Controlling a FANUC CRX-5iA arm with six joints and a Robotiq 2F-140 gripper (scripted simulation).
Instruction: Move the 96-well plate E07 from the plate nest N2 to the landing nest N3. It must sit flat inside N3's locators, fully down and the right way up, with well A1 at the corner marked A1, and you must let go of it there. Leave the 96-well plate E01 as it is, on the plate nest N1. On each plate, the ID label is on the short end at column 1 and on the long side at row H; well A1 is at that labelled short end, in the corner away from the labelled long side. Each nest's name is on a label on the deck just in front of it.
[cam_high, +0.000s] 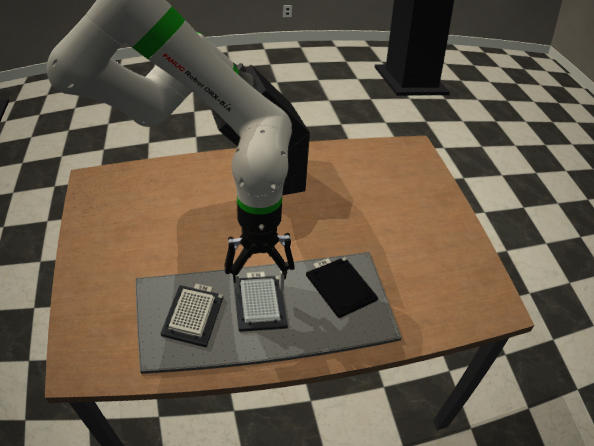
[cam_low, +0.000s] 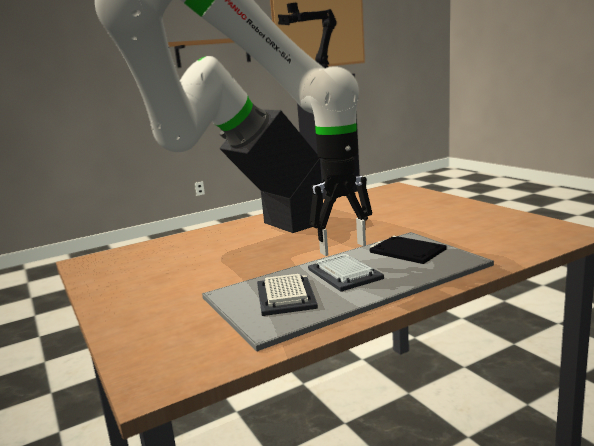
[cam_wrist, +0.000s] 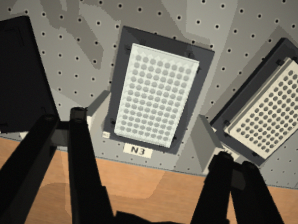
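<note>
A pale 96-well plate, taken as E07 (cam_high: 259, 300), lies flat in the middle nest on the grey deck. The wrist view shows this plate (cam_wrist: 155, 95) with the label N3 (cam_wrist: 136, 149) on the deck at its short end. My gripper (cam_high: 257, 272) hangs a little above the plate's far short end, open and empty. Its fingers (cam_low: 342, 240) are clear of the plate (cam_low: 345, 267). The right nest (cam_high: 341, 286) is black and empty. The other 96-well plate (cam_high: 191, 310) sits in the left nest. The plates' ID labels are too small to read.
The grey deck (cam_low: 350, 285) lies along the front of the wooden table. The left plate (cam_wrist: 267, 117) and the empty black nest (cam_wrist: 20, 75) flank the middle nest closely. The arm's black base block (cam_low: 280, 165) stands behind the deck.
</note>
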